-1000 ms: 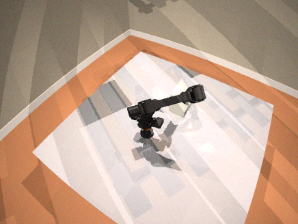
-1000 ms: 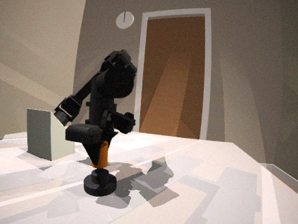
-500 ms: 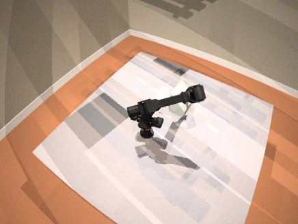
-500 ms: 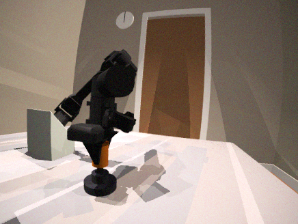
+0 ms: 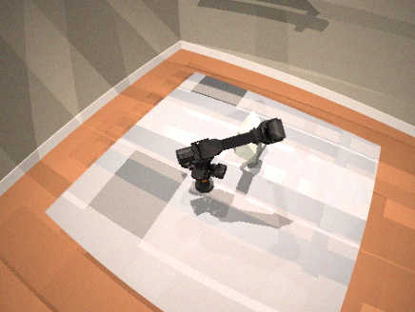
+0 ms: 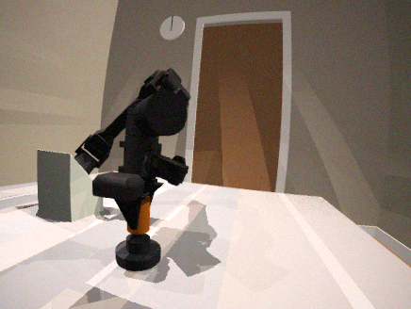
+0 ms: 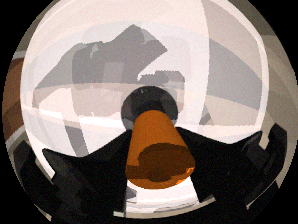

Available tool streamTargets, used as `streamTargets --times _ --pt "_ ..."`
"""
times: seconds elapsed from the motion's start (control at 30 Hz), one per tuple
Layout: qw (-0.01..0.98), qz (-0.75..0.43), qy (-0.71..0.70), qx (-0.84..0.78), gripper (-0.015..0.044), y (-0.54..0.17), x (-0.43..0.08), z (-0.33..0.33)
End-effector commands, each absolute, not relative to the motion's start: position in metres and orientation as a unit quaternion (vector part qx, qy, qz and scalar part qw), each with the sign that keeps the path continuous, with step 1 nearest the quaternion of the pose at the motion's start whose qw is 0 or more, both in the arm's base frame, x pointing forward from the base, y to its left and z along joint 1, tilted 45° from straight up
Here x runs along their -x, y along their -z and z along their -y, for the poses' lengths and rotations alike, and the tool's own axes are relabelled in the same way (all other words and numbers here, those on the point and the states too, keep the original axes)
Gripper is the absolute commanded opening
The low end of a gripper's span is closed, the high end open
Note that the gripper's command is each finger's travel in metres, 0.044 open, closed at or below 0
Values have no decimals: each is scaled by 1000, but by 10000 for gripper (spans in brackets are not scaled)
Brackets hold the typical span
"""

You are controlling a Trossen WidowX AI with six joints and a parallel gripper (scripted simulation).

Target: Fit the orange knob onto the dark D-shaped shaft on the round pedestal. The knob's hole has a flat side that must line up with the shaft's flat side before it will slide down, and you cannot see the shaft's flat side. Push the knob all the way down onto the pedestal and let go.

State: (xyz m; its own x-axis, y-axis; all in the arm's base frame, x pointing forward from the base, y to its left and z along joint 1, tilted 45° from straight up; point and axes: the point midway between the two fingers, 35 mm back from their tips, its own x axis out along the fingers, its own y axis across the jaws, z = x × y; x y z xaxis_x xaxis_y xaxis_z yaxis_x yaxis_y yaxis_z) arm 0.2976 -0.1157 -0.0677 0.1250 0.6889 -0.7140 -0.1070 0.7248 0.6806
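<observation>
The orange knob [image 5: 205,180] [image 6: 145,218] [image 7: 156,131] stands about upright, held by my gripper, which is shut on it with one finger on each side. The dark round pedestal [image 5: 205,188] [image 6: 138,260] [image 7: 129,113] is directly under the knob. In the exterior view the knob's lower end is at the top of the dark raised centre, above the pedestal's wide base. The D-shaped shaft's flat side is hidden, and I cannot tell how far the knob is over the shaft. In the wrist view the knob covers the pedestal's near part.
A pale green block [image 5: 242,148] [image 6: 55,188] stands behind the pedestal, under the arm's far part in the top view and at the left in the exterior view. Strong patchy shadows lie over the white table top [image 5: 200,266] [image 6: 264,264].
</observation>
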Motion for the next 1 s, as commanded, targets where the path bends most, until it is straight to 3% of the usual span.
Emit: streamTargets --times 0.0,0.97 --pt "712 -596 -282 -241 0 67 -299 117" --pt "718 -589 -297 -222 0 66 -296 113"
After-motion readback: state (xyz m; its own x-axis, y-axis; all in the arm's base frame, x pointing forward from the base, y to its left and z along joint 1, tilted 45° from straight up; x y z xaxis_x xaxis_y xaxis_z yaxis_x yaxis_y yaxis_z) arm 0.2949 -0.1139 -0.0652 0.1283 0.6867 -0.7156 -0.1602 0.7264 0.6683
